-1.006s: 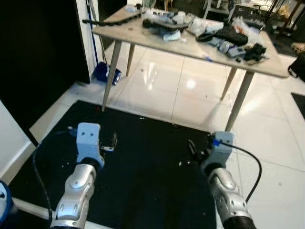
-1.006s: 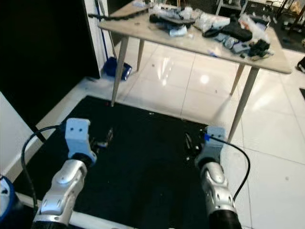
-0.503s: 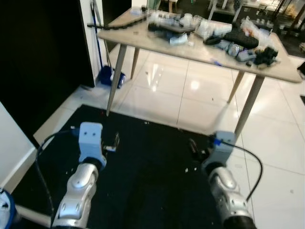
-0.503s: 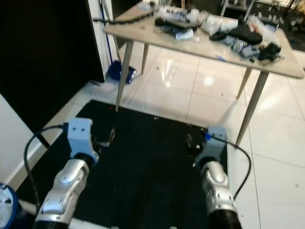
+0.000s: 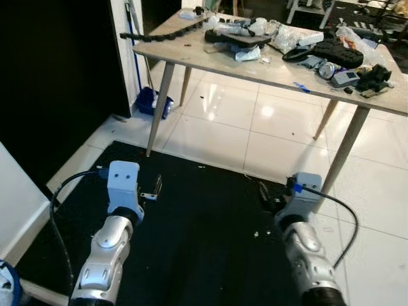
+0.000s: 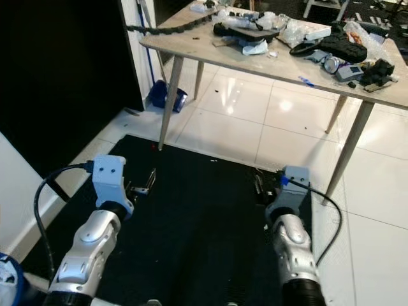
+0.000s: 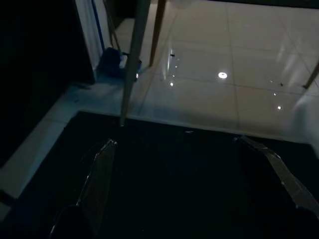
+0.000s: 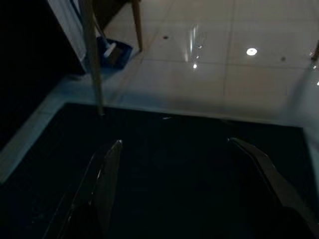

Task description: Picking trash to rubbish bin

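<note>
Both arms are held out low over a black mat (image 5: pixel 197 236). My left gripper (image 5: pixel 153 189) is open, its fingers (image 7: pixel 97 184) spread wide above the dark mat with nothing between them. My right gripper (image 5: pixel 264 194) is open too, over the mat's right part, and its fingers (image 8: pixel 264 174) are also empty. A few small white scraps (image 5: pixel 256 234) lie on the mat just left of the right arm. A blue and white round object (image 5: pixel 5 287) sits at the lower left corner, cut off by the frame edge.
A wooden table (image 5: pixel 191 54) with slanted legs (image 5: pixel 159 102) stands ahead on white tiles, piled with bags and gadgets (image 5: pixel 331 54). A blue dustpan-like thing (image 5: pixel 153 102) and a broom lean by a dark doorway on the left. A white wall (image 5: pixel 16 191) borders the mat's left side.
The whole picture has shifted, with the table now sitting lower and further right in the frame, so the camera moved. Both arms keep the same pose, grippers still open.
</note>
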`<state>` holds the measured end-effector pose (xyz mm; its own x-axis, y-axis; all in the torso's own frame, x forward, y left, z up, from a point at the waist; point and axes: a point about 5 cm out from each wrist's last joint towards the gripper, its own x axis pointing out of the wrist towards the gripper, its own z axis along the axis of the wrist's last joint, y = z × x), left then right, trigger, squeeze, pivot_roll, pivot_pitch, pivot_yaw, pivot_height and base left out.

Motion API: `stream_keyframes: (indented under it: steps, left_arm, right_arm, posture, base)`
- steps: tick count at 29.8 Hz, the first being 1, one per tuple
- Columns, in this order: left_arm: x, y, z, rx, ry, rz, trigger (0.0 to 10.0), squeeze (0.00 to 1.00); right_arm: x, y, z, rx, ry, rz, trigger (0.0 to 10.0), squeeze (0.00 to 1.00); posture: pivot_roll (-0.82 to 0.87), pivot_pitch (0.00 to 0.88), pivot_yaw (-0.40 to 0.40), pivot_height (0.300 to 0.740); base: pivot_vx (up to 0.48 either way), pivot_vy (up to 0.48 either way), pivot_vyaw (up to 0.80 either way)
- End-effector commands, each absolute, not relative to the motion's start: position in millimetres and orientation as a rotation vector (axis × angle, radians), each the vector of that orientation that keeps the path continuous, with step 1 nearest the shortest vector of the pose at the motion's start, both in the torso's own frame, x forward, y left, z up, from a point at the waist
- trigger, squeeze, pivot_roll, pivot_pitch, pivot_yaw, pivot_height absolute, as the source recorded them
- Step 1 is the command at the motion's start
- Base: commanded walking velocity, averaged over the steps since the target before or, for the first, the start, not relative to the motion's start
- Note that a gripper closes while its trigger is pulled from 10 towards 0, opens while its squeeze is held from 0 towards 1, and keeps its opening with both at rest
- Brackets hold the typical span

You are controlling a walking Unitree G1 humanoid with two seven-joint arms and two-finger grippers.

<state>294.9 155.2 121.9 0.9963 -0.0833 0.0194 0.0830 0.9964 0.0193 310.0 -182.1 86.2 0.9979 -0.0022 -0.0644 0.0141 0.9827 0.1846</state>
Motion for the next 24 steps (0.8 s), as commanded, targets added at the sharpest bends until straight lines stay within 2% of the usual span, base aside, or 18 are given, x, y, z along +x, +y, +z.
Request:
stream_keyframes:
  steps: [1, 11, 19, 24]
  left_arm:
    - [293.3, 153.4, 116.9, 0.026, 0.003, -0.091, 10.0, 0.0]
    - [294.8, 152.1, 118.1, 0.022, -0.001, -0.091, 10.0, 0.0]
    - [296.5, 150.7, 118.7, 0.02, -0.005, -0.093, 10.0, 0.0]
    - [297.6, 149.9, 119.6, 0.019, -0.009, -0.093, 10.0, 0.0]
  right_arm:
    - [307.5, -191.8, 86.1, 0.185, 0.06, -0.04, 10.0, 0.0]
    - [309.8, -191.8, 89.5, 0.187, 0.049, -0.038, 10.0, 0.0]
    - [310.4, -193.5, 90.8, 0.187, 0.043, -0.041, 10.0, 0.0]
    - [310.9, -194.4, 91.6, 0.185, 0.042, -0.043, 10.0, 0.0]
  posture:
    - [0.01, 0.162, -0.022, 0.74]
    - [0.01, 0.162, -0.024, 0.74]
    - [0.01, 0.162, -0.026, 0.74]
    - [0.01, 0.158, -0.027, 0.74]
  base:
    - [0.322, 0.0, 0.0]
    - [0.325, 0.0, 0.0]
    - [0.326, 0.0, -0.69]
    - [0.326, 0.0, -0.29]
